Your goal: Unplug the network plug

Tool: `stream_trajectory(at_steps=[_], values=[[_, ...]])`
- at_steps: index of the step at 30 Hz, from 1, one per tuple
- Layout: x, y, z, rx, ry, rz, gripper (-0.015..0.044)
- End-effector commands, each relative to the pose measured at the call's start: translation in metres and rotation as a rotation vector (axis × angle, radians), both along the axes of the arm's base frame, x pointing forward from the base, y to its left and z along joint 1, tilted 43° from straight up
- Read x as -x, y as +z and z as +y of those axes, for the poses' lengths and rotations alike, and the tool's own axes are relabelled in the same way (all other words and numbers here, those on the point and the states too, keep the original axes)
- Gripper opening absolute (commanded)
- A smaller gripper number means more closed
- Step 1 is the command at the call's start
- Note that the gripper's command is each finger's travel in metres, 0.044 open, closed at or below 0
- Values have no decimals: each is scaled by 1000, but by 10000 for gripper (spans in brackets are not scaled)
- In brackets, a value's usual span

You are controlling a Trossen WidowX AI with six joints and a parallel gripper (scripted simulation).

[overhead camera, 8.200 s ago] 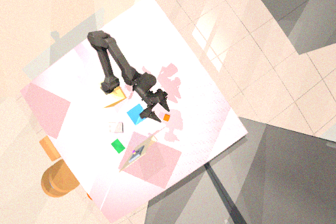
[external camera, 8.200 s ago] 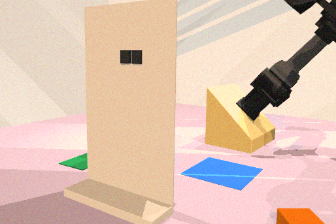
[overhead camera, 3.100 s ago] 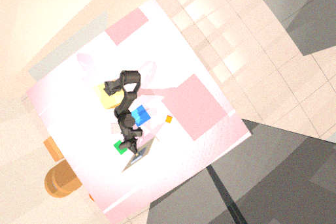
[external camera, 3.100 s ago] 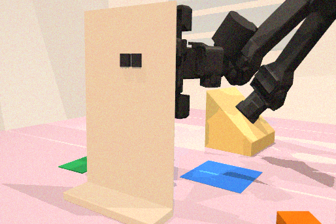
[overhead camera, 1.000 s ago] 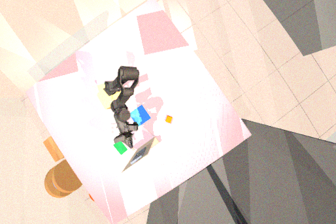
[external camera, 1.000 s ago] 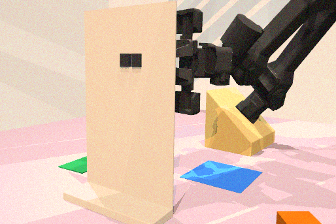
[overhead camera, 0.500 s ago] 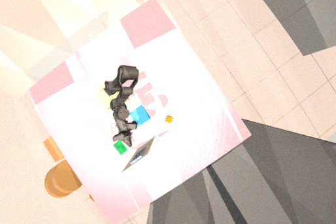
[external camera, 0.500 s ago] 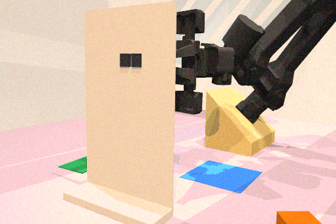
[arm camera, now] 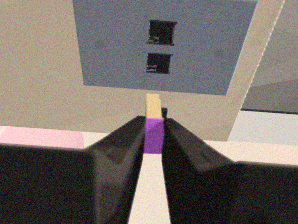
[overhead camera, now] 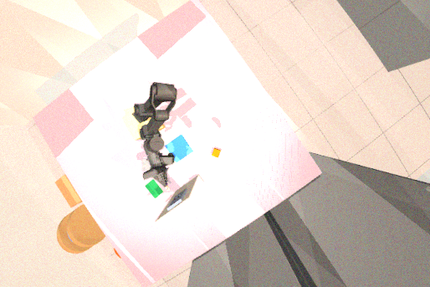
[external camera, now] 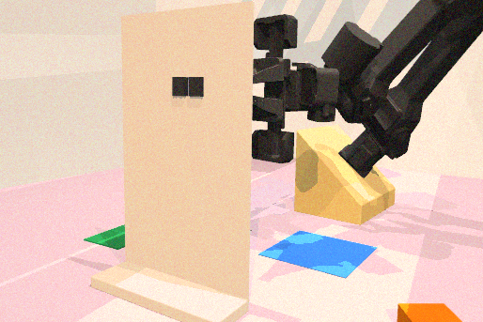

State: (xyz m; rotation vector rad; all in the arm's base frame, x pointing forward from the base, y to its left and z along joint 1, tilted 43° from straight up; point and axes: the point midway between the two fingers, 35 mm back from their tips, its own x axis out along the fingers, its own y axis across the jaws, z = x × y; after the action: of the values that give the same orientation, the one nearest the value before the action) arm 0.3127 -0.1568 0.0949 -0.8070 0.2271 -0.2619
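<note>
Top view, panel: we see the upright panel (overhead camera: 193,184) (external camera: 188,171) (arm camera: 45,75) on the counter (overhead camera: 251,131) (external camera: 38,251) (arm camera: 40,137), with the jaws near its face.
Top view, squares: green (overhead camera: 154,188) (external camera: 109,237) beside the jaws, blue (overhead camera: 180,148) (external camera: 319,253) beside the arm (overhead camera: 156,123) (external camera: 404,49).
Exterior view, arm: we see it reaching behind the panel, above the counter.
Wrist view, jaws: clamped on the purple plug (arm camera: 154,136).
Wrist view, plug: out of the socket panel's two dark openings (arm camera: 162,32), its tan end (arm camera: 153,105) toward the panel.

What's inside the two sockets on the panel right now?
Both sockets show dark openings with no plug in either. Their depths are too dark to make out; in the exterior view the panel hides their fronts.
</note>
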Motion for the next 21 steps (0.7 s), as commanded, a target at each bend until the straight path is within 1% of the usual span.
stream_trajectory(at_steps=[1, 21], values=[[4, -1, 2, 2, 3, 5, 0], [18, 25, -24, 3, 2, 5, 0]])
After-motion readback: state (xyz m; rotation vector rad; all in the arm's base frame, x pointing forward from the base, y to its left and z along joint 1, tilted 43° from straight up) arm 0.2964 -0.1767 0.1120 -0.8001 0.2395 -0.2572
